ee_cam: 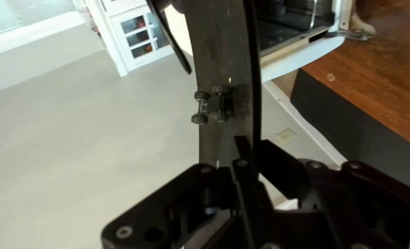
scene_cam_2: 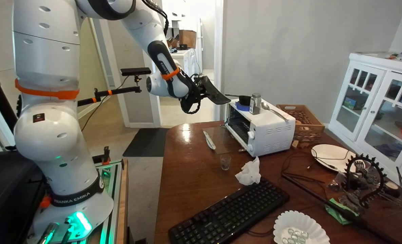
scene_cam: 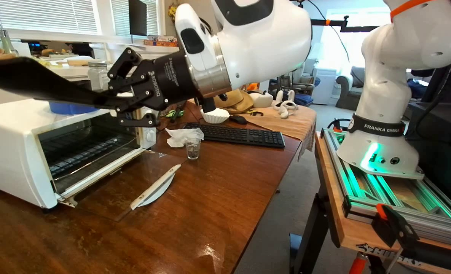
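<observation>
My gripper [scene_cam: 118, 103] is shut on a long black curved strip [scene_cam: 46, 82], which reaches out well past the fingers above the toaster oven's front. In the wrist view the fingers [ee_cam: 254, 152] pinch the strip's edge, and the strip [ee_cam: 218, 62] runs away upward. A small dark wheeled thing like a toy car [ee_cam: 213, 105] shows against the strip. The gripper [scene_cam_2: 201, 93] is in the air in front of the white toaster oven [scene_cam_2: 272, 135]. The oven's glass door lies lowered, its white handle [scene_cam: 156, 188] towards the table's edge; a wire rack shows inside.
On the oven stand a blue item [scene_cam: 71, 107] with a black pan [scene_cam_2: 244, 100], a glass jar [scene_cam_2: 255, 103] and a spoon [scene_cam_2: 273, 111]. A small glass [scene_cam: 193, 148], crumpled tissue [scene_cam: 181, 137], keyboard [scene_cam_2: 231, 213], white bowl [scene_cam_2: 301, 230] and plate [scene_cam_2: 331, 154] are on the table.
</observation>
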